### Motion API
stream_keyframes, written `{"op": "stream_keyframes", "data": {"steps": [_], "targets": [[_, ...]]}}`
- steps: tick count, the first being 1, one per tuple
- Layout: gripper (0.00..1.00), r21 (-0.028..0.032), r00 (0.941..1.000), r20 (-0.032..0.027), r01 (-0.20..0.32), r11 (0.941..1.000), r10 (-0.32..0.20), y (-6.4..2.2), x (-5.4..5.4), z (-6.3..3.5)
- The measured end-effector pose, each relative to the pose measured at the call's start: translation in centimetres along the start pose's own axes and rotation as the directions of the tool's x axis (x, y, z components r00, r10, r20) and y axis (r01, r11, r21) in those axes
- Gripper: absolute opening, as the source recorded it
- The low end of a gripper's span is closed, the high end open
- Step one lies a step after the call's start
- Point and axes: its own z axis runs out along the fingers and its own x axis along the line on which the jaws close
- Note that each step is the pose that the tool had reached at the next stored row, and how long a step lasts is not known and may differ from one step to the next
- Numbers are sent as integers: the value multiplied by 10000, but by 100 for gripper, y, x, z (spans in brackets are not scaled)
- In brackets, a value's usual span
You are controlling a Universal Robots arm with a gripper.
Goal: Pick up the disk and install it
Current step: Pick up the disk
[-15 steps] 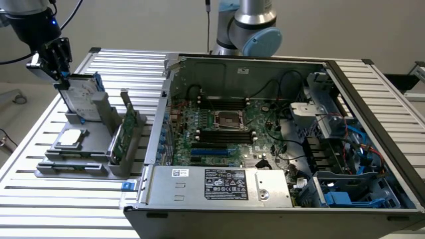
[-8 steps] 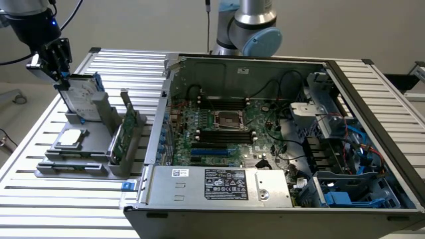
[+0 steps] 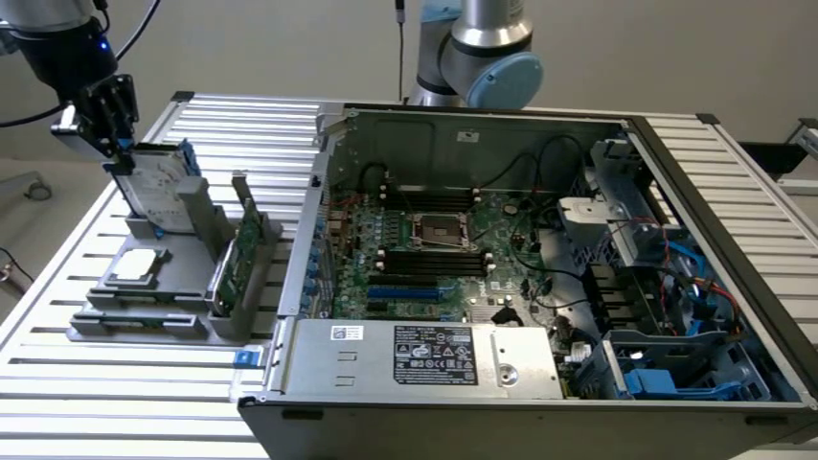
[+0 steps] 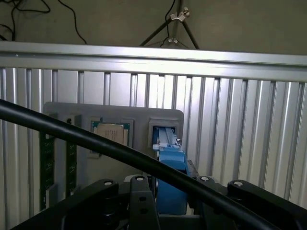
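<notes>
disk (image 3: 160, 192): upright at grey holder (image 3: 194, 206), pinched by gripper (image 3: 124, 158); not yet carried to open computer case (image 3: 422, 125); installation outstanding.

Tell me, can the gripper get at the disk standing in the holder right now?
Probably yes. The gripper is right at the top edge of the disk, which stands upright in the grey holder, with nothing between them. The green card nearby stands apart.

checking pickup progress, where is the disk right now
The disk stands on edge in the grey fixture at the exterior view's left, beside the open computer case, with the gripper at its upper edge.
</notes>
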Motion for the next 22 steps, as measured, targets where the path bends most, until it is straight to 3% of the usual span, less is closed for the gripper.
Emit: {"op": "stream_keyframes", "data": {"steps": [3,22], "targets": [[33,-2,10000,0,0,10000,0,-1,1,3],[33,2,10000,1,0,10000,0,-3,7,-9]]}}
